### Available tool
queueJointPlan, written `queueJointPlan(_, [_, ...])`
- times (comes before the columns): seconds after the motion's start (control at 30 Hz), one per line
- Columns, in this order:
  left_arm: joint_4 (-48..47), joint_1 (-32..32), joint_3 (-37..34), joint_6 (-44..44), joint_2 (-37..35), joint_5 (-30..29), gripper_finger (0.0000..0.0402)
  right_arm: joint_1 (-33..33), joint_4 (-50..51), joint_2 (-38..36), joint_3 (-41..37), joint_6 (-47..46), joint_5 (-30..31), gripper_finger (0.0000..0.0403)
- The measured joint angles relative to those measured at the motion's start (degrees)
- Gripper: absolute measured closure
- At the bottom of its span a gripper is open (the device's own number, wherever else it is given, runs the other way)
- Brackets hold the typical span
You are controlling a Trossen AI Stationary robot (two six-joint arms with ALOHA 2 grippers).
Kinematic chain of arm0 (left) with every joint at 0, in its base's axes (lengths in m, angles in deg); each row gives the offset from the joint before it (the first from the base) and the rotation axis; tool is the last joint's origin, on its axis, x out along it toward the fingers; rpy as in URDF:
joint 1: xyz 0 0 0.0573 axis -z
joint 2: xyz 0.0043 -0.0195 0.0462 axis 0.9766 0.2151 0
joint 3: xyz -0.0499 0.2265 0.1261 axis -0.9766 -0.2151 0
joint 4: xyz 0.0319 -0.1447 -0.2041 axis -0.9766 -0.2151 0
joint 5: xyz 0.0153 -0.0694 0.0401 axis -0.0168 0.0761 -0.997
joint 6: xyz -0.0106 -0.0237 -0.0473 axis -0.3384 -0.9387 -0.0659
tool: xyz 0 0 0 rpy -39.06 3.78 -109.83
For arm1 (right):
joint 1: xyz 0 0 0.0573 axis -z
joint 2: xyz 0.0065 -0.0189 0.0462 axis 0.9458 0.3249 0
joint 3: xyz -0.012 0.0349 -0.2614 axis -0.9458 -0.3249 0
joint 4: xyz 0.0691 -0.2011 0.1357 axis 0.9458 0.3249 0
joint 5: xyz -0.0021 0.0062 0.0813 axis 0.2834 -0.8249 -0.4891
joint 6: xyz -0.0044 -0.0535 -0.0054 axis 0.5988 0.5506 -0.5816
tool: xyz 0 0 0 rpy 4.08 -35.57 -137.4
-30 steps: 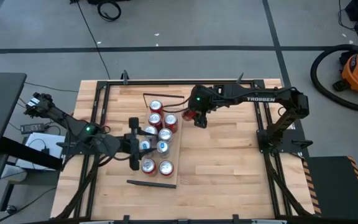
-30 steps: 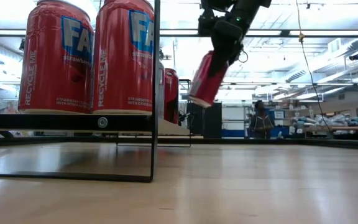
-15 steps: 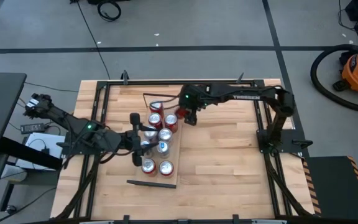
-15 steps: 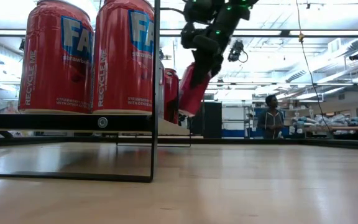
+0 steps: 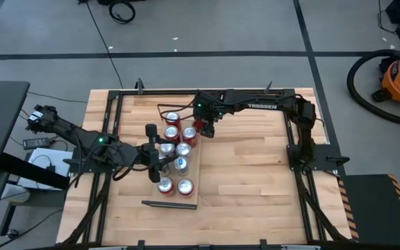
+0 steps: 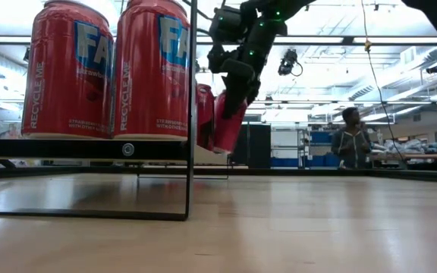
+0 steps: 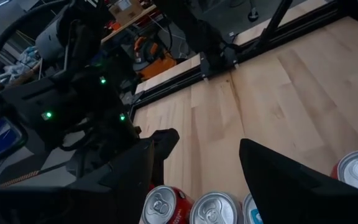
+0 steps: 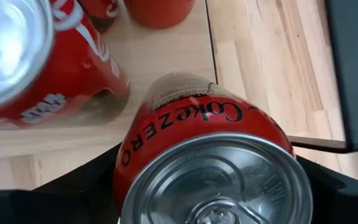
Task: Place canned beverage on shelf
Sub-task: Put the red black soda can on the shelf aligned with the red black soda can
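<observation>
Right claw (image 5: pixel 205 129) grips a red cylindrical Coke Zero can (image 8: pixel 207 155), silver lid, tilted, just above the far right edge of the light-wood shelf (image 5: pixel 192 163). Left claw (image 5: pixel 160 154) hovers over the standing cans (image 5: pixel 175 165), fingers spread, empty. Plank counter (image 5: pixel 248 173), smooth grain.

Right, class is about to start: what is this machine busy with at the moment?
The right pincer holds a red can, tilted and off the surface, beside the cans already standing on the shelf, the light-wood board on the table. The can is not set down yet. The left pincer hovers open over the cans in the middle of the shelf, gripping nothing. A person stands far behind in the room.
</observation>
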Motion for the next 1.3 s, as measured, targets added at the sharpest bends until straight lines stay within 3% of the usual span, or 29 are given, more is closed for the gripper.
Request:
queueJointPlan(0.47, [-0.4, 0.0, 0.0, -0.4, 0.0, 0.0, 0.0153, -0.5, 1.8, -2.9, 0.0, -0.4, 0.3, 0.0075])
queueJointPlan(0.7, [0.2, 0.0, 0.0, -0.2, 0.0, 0.0, 0.0153, -3.6, 0.9, -2.8, 0.2, -1.9, 5.9, 0.0075])
queueJointPlan(0.97, [-0.3, -1.9, 0.0, -0.5, 0.0, 0.0, 0.0153, -5.9, 6.3, -2.7, 6.5, -3.7, 7.3, 0.0074])
queueJointPlan(1.3, [-1.0, -2.1, 0.0, -1.7, 0.0, -0.1, 0.0153, -4.5, 3.2, -2.7, 6.6, -1.7, 5.1, 0.0074])
